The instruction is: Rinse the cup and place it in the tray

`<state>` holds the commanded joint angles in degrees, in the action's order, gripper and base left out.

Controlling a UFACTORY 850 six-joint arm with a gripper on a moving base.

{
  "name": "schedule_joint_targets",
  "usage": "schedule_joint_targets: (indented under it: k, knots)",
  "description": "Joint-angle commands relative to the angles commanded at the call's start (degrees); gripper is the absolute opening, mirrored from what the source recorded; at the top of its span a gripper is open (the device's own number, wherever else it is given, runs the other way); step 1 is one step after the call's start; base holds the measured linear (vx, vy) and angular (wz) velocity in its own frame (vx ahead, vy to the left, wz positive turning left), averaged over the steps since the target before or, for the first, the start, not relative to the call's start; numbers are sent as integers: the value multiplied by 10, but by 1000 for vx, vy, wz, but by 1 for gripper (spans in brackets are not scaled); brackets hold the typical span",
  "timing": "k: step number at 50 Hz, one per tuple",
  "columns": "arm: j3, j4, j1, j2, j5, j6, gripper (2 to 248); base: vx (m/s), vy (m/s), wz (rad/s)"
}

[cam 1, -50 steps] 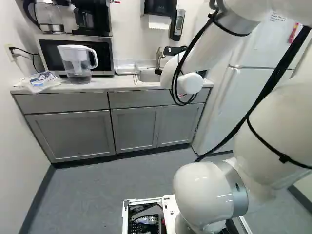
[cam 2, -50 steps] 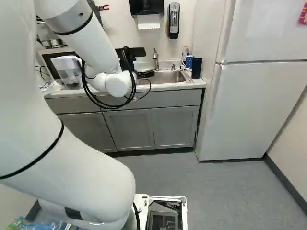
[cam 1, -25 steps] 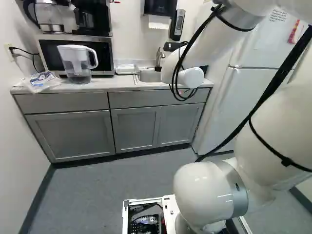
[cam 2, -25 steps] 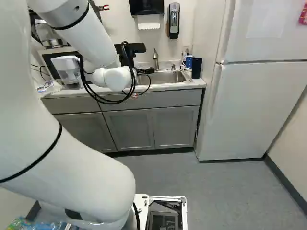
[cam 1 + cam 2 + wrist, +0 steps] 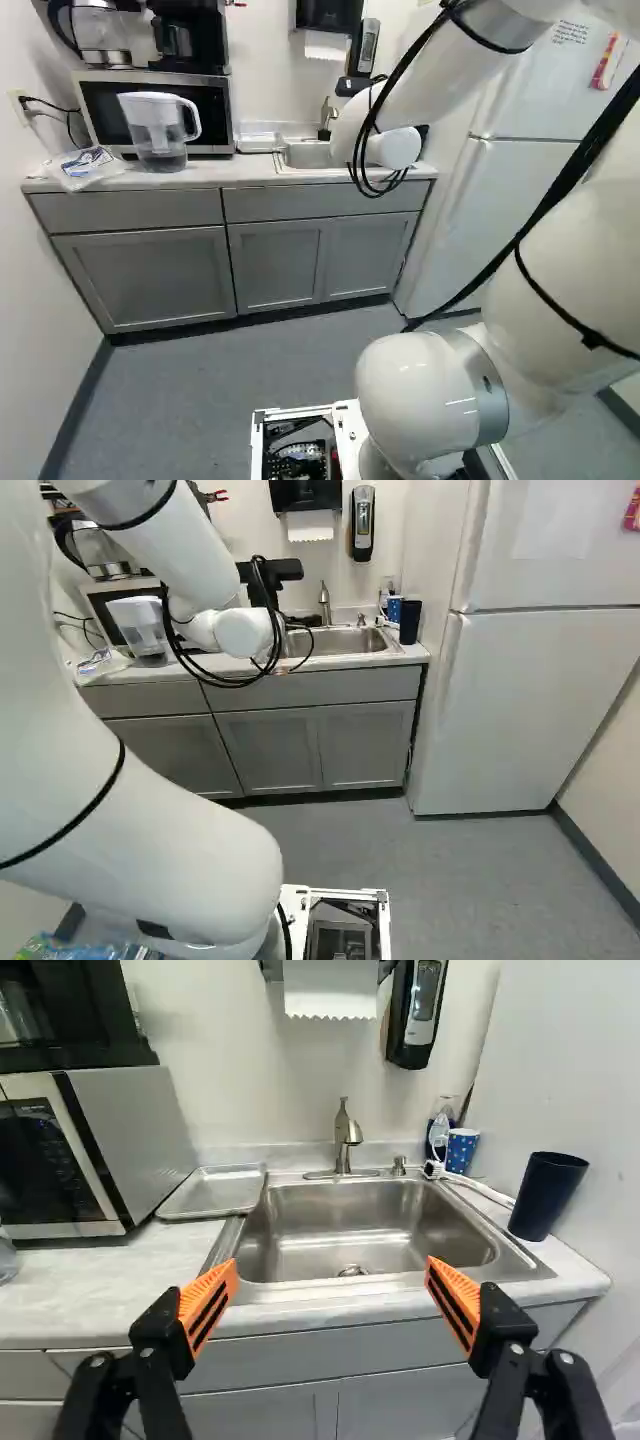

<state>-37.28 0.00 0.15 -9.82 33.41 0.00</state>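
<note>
Reaching for the dark cup (image 5: 546, 1196) with fingers (image 5: 208, 1305) wide and empty, I might tip it if one hits first, cramped by the wall (image 5: 575, 1070).

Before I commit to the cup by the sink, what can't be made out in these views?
- Inside of the dark blue cup: wrist view, slanted and too dark.
- Lower part of the clear bottle: wrist view, behind the dotted cup.
- Tray: right base view, hidden by the arm.
- Right part of the sink: left base view, behind the arm.
- Most of the pitcher: wrist view, cut off by the edge.
</note>
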Motion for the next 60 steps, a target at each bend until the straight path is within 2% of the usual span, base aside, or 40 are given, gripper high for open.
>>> schedule_joint_targets:
  k: [60]
  knots:
    - [-58, 0, 0, -16, -50, 0, 247, 0, 0, 0]
